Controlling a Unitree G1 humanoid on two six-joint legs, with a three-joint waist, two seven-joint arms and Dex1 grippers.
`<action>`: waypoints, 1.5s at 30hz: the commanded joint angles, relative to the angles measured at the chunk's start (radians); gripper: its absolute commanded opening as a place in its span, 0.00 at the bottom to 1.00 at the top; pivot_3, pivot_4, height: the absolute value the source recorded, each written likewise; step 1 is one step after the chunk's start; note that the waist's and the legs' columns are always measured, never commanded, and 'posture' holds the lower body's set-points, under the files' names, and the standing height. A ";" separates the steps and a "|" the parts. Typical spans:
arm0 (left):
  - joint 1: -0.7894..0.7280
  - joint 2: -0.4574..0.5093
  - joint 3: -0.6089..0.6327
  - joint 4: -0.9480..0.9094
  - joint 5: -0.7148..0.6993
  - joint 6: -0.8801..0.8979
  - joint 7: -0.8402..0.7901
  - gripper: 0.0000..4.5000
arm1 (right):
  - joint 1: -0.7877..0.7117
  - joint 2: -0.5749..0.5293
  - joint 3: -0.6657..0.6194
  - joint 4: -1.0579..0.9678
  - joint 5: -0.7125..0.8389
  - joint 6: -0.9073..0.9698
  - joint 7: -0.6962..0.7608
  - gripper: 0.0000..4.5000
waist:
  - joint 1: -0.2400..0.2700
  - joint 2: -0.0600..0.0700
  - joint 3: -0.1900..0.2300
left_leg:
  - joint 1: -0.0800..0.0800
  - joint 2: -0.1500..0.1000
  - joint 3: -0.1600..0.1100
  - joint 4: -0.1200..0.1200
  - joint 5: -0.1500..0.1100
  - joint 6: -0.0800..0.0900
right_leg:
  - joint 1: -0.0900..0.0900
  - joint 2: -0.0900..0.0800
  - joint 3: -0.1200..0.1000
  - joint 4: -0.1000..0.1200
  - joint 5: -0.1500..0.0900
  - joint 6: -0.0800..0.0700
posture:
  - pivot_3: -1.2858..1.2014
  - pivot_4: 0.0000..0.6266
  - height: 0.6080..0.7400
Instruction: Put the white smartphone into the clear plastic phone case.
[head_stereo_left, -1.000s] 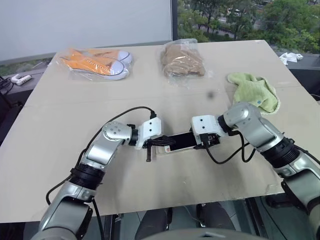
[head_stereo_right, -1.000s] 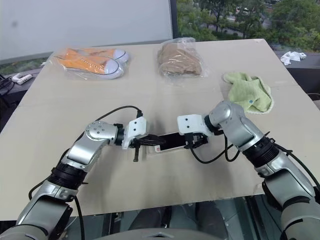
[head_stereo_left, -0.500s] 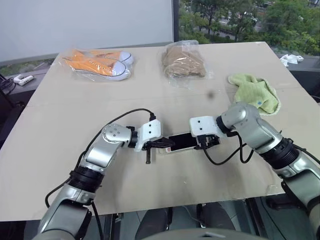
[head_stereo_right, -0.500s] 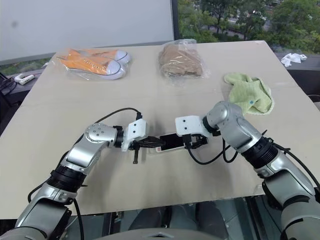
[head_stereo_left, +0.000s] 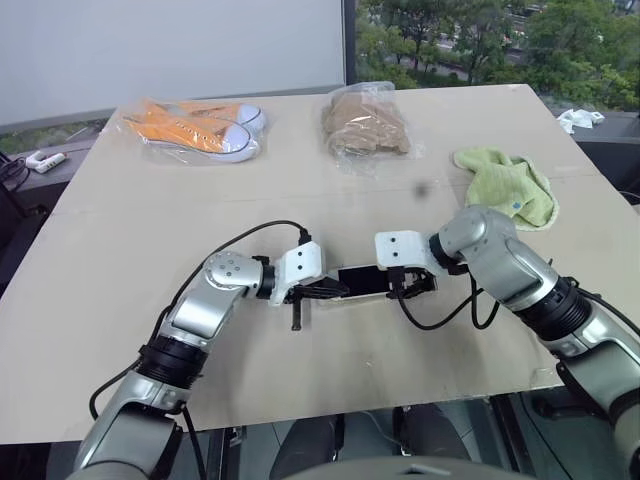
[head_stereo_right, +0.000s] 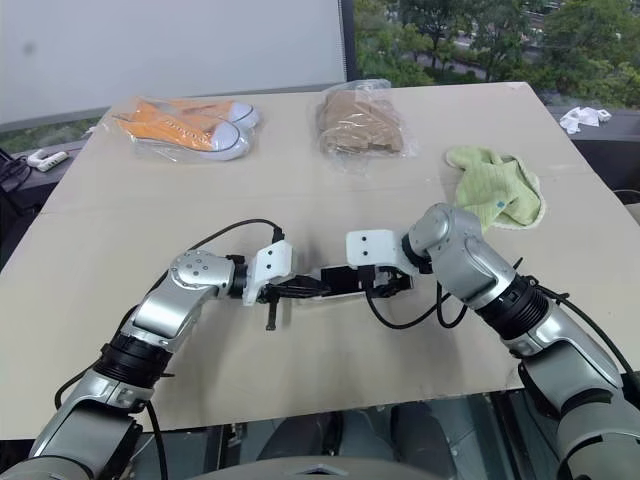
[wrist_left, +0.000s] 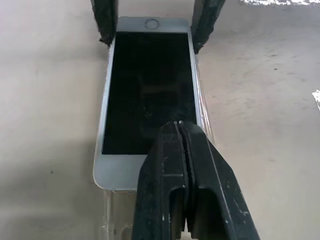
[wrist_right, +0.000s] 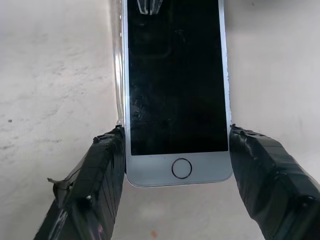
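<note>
The white smartphone lies screen up on the table between my two grippers. My left gripper is shut, its joined fingertips resting on the black screen near one white end. My right gripper is shut on the phone's home-button end, one finger against each long side. The clear plastic phone case sits under the phone. Its glossy rim shows along one long edge and past the end by my left fingers. How far the phone sits inside it I cannot tell.
Bagged orange shoes lie at the back left, and a bagged brown item at the back middle. A green cloth lies to the right. The table's front edge is close below my arms.
My right wrist has tipped further down over the phone's end and shifted slightly toward the left gripper. The phone lies flatter. The left gripper has stayed put.
</note>
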 joint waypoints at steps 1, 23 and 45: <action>0.035 0.012 -0.056 0.055 0.057 0.028 -0.004 0.00 | 0.000 -0.005 -0.023 -0.010 0.002 0.049 -0.031 0.61 | 0.000 0.000 0.000 | 0.000 0.000 0.000 0.000 0.000 0.000 | 0.000 0.000 0.000 0.000 0.000 0.000 | 0.52 0.24 1.00; 0.063 0.014 -0.053 0.032 0.061 0.042 0.004 0.00 | 0.060 -0.048 -0.026 0.025 0.083 -0.534 0.021 0.61 | 0.003 0.000 0.000 | 0.000 0.000 0.000 -0.003 0.000 0.000 | 0.000 -0.001 0.000 -0.003 0.000 0.000 | 0.52 0.24 1.00; 0.049 -0.008 -0.040 0.187 0.121 0.037 0.156 0.00 | 0.084 -0.043 -0.042 0.059 0.068 -0.593 0.050 0.61 | -0.001 0.001 -0.001 | 0.002 0.000 0.001 -0.004 0.000 0.000 | 0.000 0.000 -0.001 -0.003 0.000 0.000 | 0.52 0.24 1.00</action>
